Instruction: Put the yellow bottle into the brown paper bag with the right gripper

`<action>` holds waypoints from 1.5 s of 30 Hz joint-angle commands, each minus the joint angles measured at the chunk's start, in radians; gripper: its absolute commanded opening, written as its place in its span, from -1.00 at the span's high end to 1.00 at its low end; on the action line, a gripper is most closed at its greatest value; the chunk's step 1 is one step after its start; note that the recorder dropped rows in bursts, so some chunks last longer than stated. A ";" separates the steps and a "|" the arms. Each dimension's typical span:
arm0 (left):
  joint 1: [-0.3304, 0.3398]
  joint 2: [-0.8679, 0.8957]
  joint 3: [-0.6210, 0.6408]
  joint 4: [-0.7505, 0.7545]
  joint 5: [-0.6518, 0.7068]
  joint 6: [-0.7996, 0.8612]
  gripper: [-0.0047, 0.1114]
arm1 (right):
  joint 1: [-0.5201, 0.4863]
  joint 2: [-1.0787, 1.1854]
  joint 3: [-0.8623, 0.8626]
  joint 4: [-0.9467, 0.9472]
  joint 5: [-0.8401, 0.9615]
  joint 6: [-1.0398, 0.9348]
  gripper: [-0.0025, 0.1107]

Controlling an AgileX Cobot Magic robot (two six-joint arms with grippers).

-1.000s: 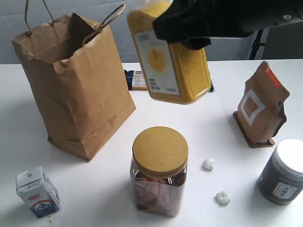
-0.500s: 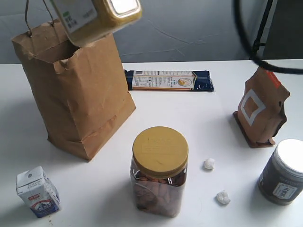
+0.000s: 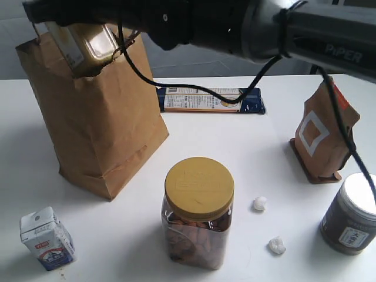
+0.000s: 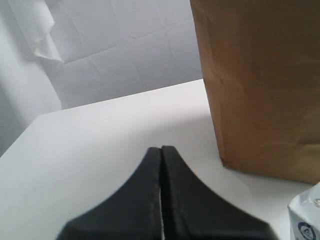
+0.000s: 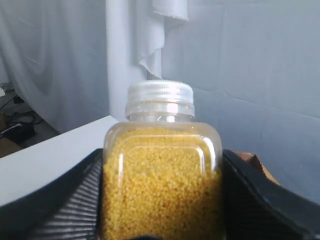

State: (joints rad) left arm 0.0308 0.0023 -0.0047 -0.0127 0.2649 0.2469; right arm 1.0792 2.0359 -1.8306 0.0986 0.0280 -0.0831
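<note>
The yellow bottle (image 3: 88, 47) hangs tilted, its base turned toward the exterior camera, right at the open mouth of the brown paper bag (image 3: 103, 123). My right gripper (image 3: 76, 20) reaches across from the right and is shut on the bottle. In the right wrist view the bottle (image 5: 162, 175) with its white cap (image 5: 160, 97) fills the space between the two black fingers (image 5: 65, 200), and a bit of the bag's rim (image 5: 255, 162) shows behind. My left gripper (image 4: 161, 150) is shut and empty, low over the table beside the bag (image 4: 260, 85).
A clear jar with a mustard lid (image 3: 198, 211) stands in front. A brown pouch (image 3: 324, 132) and a dark white-lidded jar (image 3: 354, 214) are at the right. A white carton (image 3: 47, 238), a flat dark packet (image 3: 211, 100) and two white wads (image 3: 259, 203) lie around.
The right arm has carried the bottle from above the table's middle leftward to over the bag, then lowered it to the bag's mouth. The left gripper shows no earlier frame.
</note>
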 commanded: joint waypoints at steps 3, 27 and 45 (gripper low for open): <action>0.000 -0.002 0.005 0.000 -0.006 -0.007 0.92 | -0.001 0.007 -0.022 -0.005 -0.104 0.005 0.96; 0.000 -0.002 0.005 0.000 -0.006 -0.007 0.92 | 0.042 -0.215 -0.022 0.044 0.258 -0.075 0.95; 0.000 -0.002 0.005 0.000 -0.006 -0.007 0.92 | 0.106 -0.804 0.779 0.037 0.119 -0.089 0.96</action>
State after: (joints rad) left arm 0.0308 0.0023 -0.0047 -0.0127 0.2649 0.2469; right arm 1.1865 1.3373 -1.2216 0.1436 0.2624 -0.1985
